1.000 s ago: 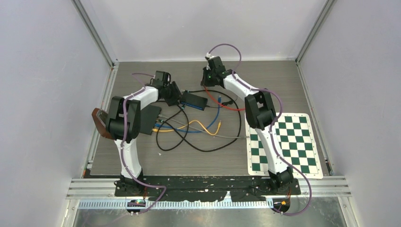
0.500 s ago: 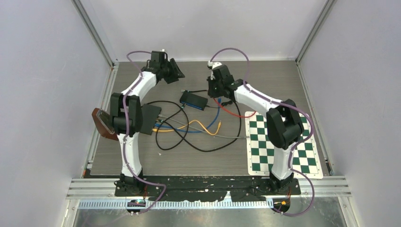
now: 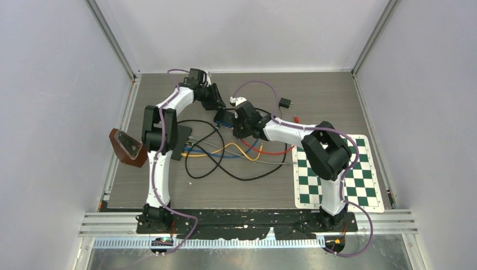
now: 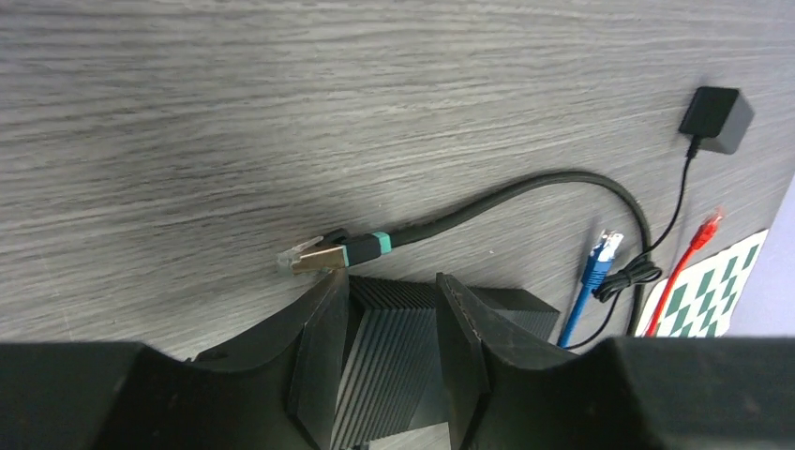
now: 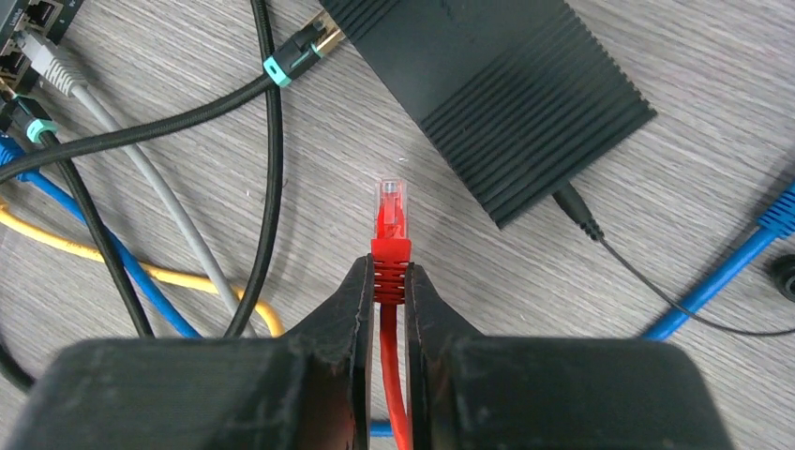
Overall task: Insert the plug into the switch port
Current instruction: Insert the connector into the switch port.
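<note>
Since earlier, both grippers are brought inward to switch [image 5: 506, 103]. Plug [image 5: 391, 214], judged light, stiff, clip fragile, is pinched at its boot by right gripper [image 5: 389, 272], just short of switch; left gripper [image 4: 389, 291] is partly open.

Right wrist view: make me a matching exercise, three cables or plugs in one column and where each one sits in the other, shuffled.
Column one:
1 red plug
2 teal-banded plug
3 yellow cable

Column two:
A plugged in at the corner of the switch
B running in from the view's left edge
C clamped in the right gripper

Pairs: 1-C, 2-A, 3-B.
</note>
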Controlling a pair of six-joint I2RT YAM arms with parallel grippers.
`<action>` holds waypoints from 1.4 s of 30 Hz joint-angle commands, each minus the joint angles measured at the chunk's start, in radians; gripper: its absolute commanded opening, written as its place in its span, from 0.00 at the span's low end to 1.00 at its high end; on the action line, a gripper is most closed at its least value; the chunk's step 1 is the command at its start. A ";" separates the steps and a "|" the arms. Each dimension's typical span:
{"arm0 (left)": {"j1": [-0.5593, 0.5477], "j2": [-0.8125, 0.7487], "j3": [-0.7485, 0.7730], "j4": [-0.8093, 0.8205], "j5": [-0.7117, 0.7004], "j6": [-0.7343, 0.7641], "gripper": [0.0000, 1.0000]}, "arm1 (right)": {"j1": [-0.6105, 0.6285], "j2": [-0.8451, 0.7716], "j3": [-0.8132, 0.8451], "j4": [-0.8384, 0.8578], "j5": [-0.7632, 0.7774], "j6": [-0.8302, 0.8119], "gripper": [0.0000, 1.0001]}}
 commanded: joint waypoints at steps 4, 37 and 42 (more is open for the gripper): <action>-0.008 0.008 0.048 -0.101 0.044 0.068 0.40 | 0.003 0.052 0.008 0.100 0.088 0.027 0.05; -0.013 -0.167 -0.175 -0.132 0.064 0.071 0.35 | -0.088 0.086 -0.030 0.358 0.058 -0.140 0.05; -0.016 -0.173 -0.202 -0.149 0.066 0.080 0.34 | -0.088 0.084 -0.036 0.375 -0.053 -0.167 0.05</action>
